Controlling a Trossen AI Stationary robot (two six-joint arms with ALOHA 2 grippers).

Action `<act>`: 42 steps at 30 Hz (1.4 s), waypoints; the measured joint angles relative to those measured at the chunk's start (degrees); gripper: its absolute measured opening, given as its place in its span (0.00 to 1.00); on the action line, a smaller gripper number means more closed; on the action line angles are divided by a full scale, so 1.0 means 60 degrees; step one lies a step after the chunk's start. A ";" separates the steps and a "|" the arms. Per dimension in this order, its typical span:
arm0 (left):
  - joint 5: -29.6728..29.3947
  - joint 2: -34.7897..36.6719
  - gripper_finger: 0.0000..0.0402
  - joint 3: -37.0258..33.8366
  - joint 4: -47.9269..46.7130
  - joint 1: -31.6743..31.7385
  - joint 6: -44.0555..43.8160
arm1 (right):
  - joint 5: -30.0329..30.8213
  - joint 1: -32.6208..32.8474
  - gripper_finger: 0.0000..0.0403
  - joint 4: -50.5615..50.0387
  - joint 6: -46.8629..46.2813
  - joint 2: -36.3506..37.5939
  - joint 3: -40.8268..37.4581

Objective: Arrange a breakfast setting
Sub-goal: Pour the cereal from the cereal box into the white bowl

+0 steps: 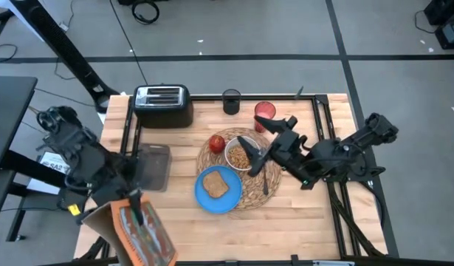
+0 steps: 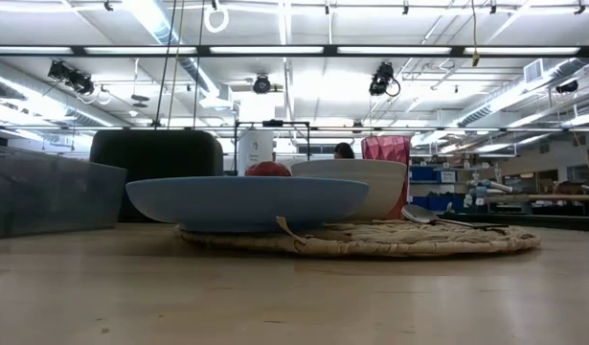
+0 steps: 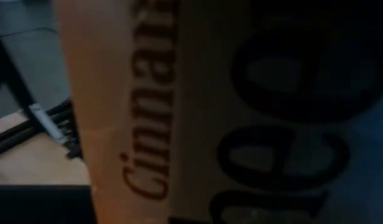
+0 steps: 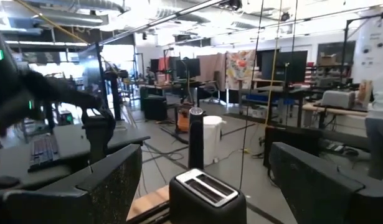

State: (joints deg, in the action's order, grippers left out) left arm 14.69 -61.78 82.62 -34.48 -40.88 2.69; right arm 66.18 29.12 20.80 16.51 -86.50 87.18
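**Woven placemat setting, right gripper open above bowl, left gripper on cereal box**

Woven straw, large and round, the placemat (image 1: pixel 250 193) lies at the middle of the wooden table (image 1: pixel 315 222). On it, a white bowl (image 1: pixel 241 157) holds brown cereal (image 1: pixel 241 158). A blue plate (image 1: pixel 218 189) overlaps the mat's near-left edge and carries a slice of toast (image 1: pixel 215 185). A red apple (image 1: pixel 216 142) sits touching the mat's far-left edge, just beside the bowl. A metal spoon (image 1: pixel 265 177) lies on the mat to the right of the bowl. A translucent red cup (image 1: pixel 264 115) stands just beyond the mat on the far side.

The right gripper (image 1: pixel 258 145) hangs over the bowl's right side. Its fingers (image 4: pixel 98 186) stand wide apart in the right wrist view, with nothing between them.

The left gripper (image 1: pixel 138 210) is at the table's near-left corner, on an orange cereal box (image 1: pixel 142 233). The box fills the left wrist view; how far the fingers stand apart cannot be told.

A black two-slot toaster (image 1: pixel 162 105) stands at the far-left edge, a dark cylindrical container (image 1: pixel 231 101) beside it, and a clear plastic bin (image 1: pixel 154 164) to the left of the mat.
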 joint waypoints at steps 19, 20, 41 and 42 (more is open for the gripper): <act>-0.1034 0.3645 0.45 -0.9366 0.6031 -0.1139 -0.1872 | 0.1767 0.0018 0.87 0.0034 -0.0752 -0.1711 0.0951; -0.1202 0.3776 0.45 -0.9653 0.6311 -0.1162 -0.1858 | 0.1878 0.0018 0.87 0.0049 -0.0802 -0.1758 0.0954; -0.1491 0.6441 0.65 -1.1022 0.4790 -0.1144 -0.1777 | 0.3586 0.0171 0.87 0.0086 -0.0454 -0.1777 0.0954; -0.1491 0.6446 0.67 -1.1015 0.4687 -0.1144 -0.1773 | 0.3619 0.0168 0.87 0.0084 -0.0456 -0.1777 0.0954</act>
State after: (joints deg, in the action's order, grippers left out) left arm 5.74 -23.10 16.53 -6.36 -47.75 -7.94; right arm 87.90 30.13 21.30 13.77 -97.17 92.90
